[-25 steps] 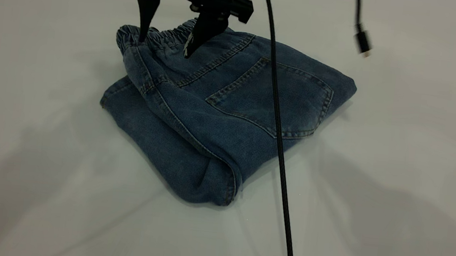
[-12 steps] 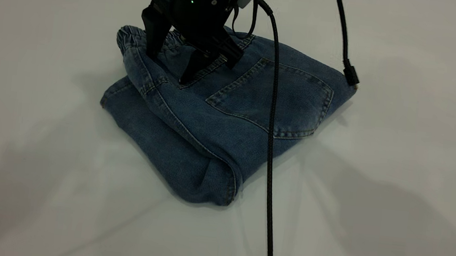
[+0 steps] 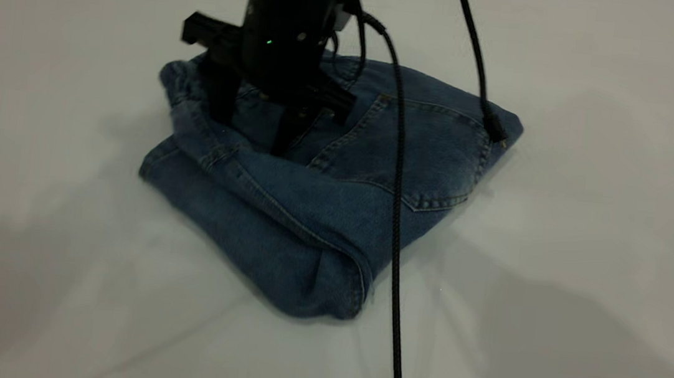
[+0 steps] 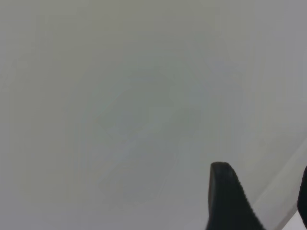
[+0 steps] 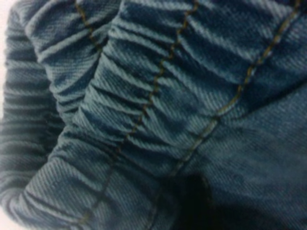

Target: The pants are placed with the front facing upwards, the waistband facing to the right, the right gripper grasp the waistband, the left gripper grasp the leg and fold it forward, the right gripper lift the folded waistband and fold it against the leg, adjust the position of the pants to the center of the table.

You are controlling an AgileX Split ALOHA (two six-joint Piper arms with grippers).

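The pants [image 3: 337,189] lay folded into a thick bundle on the table [image 3: 587,253], back pocket [image 3: 422,154] up, gathered waistband [image 5: 144,110] directly under the right gripper [image 3: 252,133]. That gripper stood upright on the bundle, its two fingers [image 3: 221,102] spread apart and pressed into the denim near the waistband, clamped on nothing. Its black cable [image 3: 396,220] trailed down across the pocket and off the near fold. The left gripper [image 4: 230,196] hung over bare table well away; I couldn't tell its state.
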